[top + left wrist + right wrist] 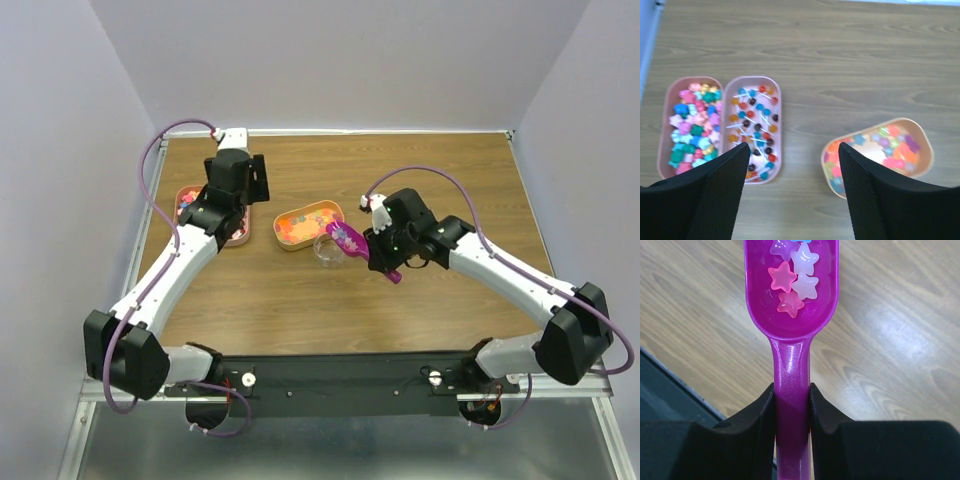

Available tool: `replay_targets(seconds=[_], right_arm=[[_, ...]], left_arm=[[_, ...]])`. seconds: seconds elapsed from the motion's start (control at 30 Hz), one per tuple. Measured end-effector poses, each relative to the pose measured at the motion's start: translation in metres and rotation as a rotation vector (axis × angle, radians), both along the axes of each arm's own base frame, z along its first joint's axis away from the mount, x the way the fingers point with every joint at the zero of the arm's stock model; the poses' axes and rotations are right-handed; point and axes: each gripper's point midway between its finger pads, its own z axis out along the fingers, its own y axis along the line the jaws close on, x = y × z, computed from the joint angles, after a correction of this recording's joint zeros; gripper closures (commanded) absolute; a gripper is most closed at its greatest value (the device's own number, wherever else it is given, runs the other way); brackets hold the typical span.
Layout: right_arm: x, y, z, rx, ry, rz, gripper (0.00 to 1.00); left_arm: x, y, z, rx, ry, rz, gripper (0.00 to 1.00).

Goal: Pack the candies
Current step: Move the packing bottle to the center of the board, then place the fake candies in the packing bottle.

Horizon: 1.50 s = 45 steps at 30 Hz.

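Note:
My right gripper is shut on the handle of the magenta scoop. The scoop bowl holds several pink and pale star-shaped candies and hovers over a small clear round cup. A peach tray with multicoloured star candies lies just left of the scoop. My left gripper is open and empty, above the table between that tray and two peach trays on the left.
The two left trays sit side by side: one is full of star candies, the other holds small lollipops on white sticks. My left arm covers most of them in the top view. Walls close the table's far and side edges.

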Motion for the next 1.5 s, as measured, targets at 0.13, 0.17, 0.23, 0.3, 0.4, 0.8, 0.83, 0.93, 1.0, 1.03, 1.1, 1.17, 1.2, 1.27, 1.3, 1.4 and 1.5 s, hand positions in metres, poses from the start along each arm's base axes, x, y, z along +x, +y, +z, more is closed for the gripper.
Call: replay_targets(seconds=[0.13,0.17,0.23,0.3,0.4,0.8,0.83,0.93,1.0,1.03,1.1,1.17,1.2,1.27,1.3,1.4,1.5], right_arm=[[-0.01,0.001,-0.006,-0.033,0.072,-0.016,0.99],[-0.011,0.001,-0.006,-0.039,0.081,-0.018,0.99],[-0.015,0.001,-0.01,-0.063,0.116,-0.024,0.99],[-0.018,0.001,-0.011,-0.081,0.14,-0.03,0.99],[-0.023,0.003,-0.011,-0.104,0.171,-0.027,0.99],[-0.03,0.008,-0.007,-0.175,0.257,-0.023,0.99],[-0.03,0.008,-0.006,-0.181,0.263,-0.026,0.99],[-0.03,0.008,-0.002,-0.194,0.276,-0.033,0.99],[-0.029,0.008,0.001,-0.202,0.281,-0.037,0.99],[-0.029,0.008,0.002,-0.209,0.284,-0.038,0.99],[-0.027,0.009,0.005,-0.215,0.285,-0.04,0.99],[-0.026,0.009,0.007,-0.223,0.29,-0.04,0.99],[-0.026,0.008,0.008,-0.228,0.293,-0.041,0.99],[-0.026,0.008,0.009,-0.239,0.303,-0.04,0.99],[-0.025,0.008,0.009,-0.244,0.307,-0.039,0.99],[-0.025,0.008,0.008,-0.262,0.32,-0.03,0.99],[-0.025,0.008,0.007,-0.278,0.331,-0.021,0.99]], left_arm=[[-0.001,0.031,-0.003,0.009,-0.06,0.075,0.18],[-0.003,0.038,-0.007,0.011,-0.064,0.091,0.18],[-0.004,0.045,-0.009,0.017,-0.082,0.111,0.18],[-0.006,0.05,-0.01,0.022,-0.102,0.123,0.18],[-0.007,0.055,-0.005,0.034,-0.128,0.137,0.18],[-0.004,0.059,0.008,0.047,-0.18,0.154,0.18],[-0.004,0.059,0.008,0.048,-0.181,0.155,0.18],[-0.004,0.06,0.008,0.051,-0.181,0.154,0.18],[-0.004,0.06,0.008,0.052,-0.181,0.154,0.18],[-0.004,0.06,0.008,0.055,-0.18,0.154,0.18],[-0.004,0.06,0.008,0.056,-0.181,0.154,0.18],[-0.004,0.06,0.008,0.058,-0.181,0.153,0.18],[-0.004,0.06,0.008,0.058,-0.181,0.153,0.18],[-0.004,0.06,0.008,0.06,-0.182,0.152,0.18],[-0.004,0.06,0.008,0.061,-0.181,0.152,0.18],[-0.004,0.06,0.008,0.062,-0.181,0.152,0.18],[-0.004,0.06,0.008,0.062,-0.182,0.151,0.18]])
